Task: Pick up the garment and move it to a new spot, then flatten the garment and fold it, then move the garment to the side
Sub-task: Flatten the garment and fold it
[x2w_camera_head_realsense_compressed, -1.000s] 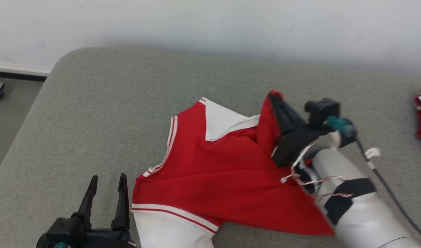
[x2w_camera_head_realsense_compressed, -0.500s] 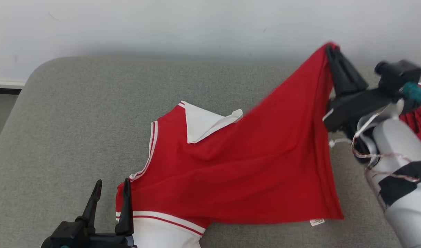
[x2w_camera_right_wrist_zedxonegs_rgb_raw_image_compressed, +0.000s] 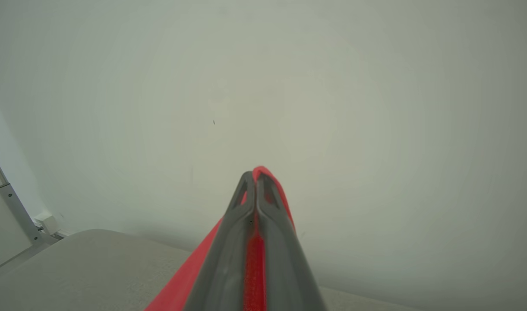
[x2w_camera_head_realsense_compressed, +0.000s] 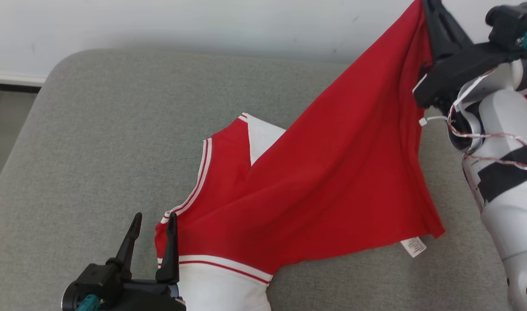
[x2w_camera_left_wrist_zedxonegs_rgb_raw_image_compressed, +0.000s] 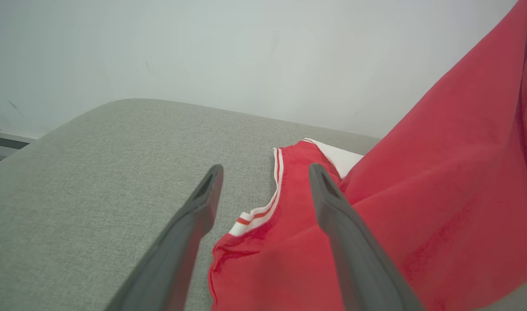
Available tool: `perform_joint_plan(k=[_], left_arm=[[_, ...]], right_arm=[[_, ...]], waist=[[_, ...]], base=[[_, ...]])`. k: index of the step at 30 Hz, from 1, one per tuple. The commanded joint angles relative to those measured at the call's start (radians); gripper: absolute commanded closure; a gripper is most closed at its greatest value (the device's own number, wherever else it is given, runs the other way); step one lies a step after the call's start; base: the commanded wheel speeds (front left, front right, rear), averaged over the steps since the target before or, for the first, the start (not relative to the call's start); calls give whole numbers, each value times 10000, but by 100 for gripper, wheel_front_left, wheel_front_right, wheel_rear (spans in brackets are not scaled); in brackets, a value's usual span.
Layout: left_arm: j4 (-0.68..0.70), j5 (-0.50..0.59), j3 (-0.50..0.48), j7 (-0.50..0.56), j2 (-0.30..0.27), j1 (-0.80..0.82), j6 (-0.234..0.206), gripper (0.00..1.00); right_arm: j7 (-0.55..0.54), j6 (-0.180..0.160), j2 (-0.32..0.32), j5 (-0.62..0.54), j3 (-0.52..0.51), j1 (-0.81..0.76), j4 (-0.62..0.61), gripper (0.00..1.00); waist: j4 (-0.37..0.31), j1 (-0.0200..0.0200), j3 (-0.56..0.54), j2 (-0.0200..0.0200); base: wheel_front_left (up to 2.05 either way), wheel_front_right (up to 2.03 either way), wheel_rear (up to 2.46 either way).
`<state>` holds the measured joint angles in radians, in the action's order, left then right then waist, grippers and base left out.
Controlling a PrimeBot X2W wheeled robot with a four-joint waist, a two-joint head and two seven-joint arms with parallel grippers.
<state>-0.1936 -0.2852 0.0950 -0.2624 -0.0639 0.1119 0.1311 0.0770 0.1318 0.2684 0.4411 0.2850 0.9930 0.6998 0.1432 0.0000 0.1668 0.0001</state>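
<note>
**A:** What does the head view give?

**B:** Two red garments: one just showing at the right edge, the other with white trim, its lower part lying on the grey cushion [x2w_camera_head_realsense_compressed: 95, 129]. One edge is drawn up and to the right, in front of the wall [x2w_camera_head_realsense_compressed: 203, 21]. The right gripper [x2w_camera_head_realsense_compressed: 433, 6] holds that edge at the top of the frame, above its pale forearm [x2w_camera_head_realsense_compressed: 505, 194]. The left gripper [x2w_camera_head_realsense_compressed: 155, 215] sits at the lower left with its two fingers spread and nothing between them. One tip lies over the garment's near corner, but contact cannot be told.

**A:** Anything there that the wrist cameras miss?

**B:** One white care label [x2w_camera_head_realsense_compressed: 413, 247], hanging at the lifted hem.

**A:** And the left wrist view?

**B:** It shows the two fingers [x2w_camera_left_wrist_zedxonegs_rgb_raw_image_compressed: 190, 233] wide apart from close up. The striped armhole trim [x2w_camera_left_wrist_zedxonegs_rgb_raw_image_compressed: 263, 211] lies in the gap, on the cushion. The red cloth rises steeply past the right side of the frame.

**A:** The right wrist view?

**B:** It settles the grip. The two fingers [x2w_camera_right_wrist_zedxonegs_rgb_raw_image_compressed: 228, 259] are pressed together with a thin strip of red cloth pinched between them, showing at the tips. The wall is behind them, and one metal rail [x2w_camera_right_wrist_zedxonegs_rgb_raw_image_compressed: 13, 207] stands at the left edge.

**A:** The count?

**B:** Two grippers with two fingers each, two garments and one label.
</note>
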Motion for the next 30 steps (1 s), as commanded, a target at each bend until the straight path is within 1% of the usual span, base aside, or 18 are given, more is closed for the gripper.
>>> perform_joint_plan(k=[1,3,5,6,7,10,13,15,18,23,27,28,30], left_arm=[[-32,-36,41,-33,-37,132,-9,0],[-49,-66,54,-33,-57,191,-9,0],[-80,-94,80,-33,-59,222,-9,0],[-89,-105,96,-33,-65,248,-9,0],[-107,-116,102,-33,-72,262,-9,0],[-129,-130,89,-33,-103,239,-9,0],[-135,-108,42,-33,-97,182,-9,0],[-108,-69,-16,-33,-107,127,-9,0],[-35,-10,-107,-33,-120,13,-9,0],[112,183,-332,-33,-203,-230,-9,0],[218,331,-541,-33,-244,-442,-9,0],[272,374,-651,-33,-253,-556,-9,0],[321,419,-744,-33,-277,-635,-9,0]], right_arm=[[241,-28,-43,-133,-95,266,292,100],[640,-28,-177,-279,-238,603,913,100],[781,-28,-328,-411,-285,775,1660,100],[781,-28,-385,-513,-239,870,2021,92],[578,-28,-449,-561,-171,922,2431,0],[565,-28,-600,-671,111,1146,3033,0],[631,-28,-625,-556,424,979,3392,0],[790,-28,-603,-486,776,790,3346,0],[1127,-28,-368,-274,1214,386,3134,0],[1578,-28,50,239,1727,-652,2307,0],[1802,-28,585,514,1905,-2051,1354,0],[1841,-28,771,607,1813,-2780,875,0],[1875,-28,916,619,1669,-3576,386,0]], waist=[[239,0,207,-1],[329,0,286,-1],[397,0,342,-1],[421,0,360,-1],[438,0,366,-1],[427,0,363,-1],[310,0,283,-1],[197,0,198,-1],[-28,0,24,-1],[-412,0,-363,-1],[-667,0,-649,-1],[-785,0,-743,-1],[-880,0,-804,-1]], base=[[0,0,0],[0,0,0],[0,0,0],[0,0,0],[0,0,0],[0,0,0],[0,0,0],[0,0,0],[0,0,0],[0,0,0],[0,0,0],[0,0,0],[0,0,0]])
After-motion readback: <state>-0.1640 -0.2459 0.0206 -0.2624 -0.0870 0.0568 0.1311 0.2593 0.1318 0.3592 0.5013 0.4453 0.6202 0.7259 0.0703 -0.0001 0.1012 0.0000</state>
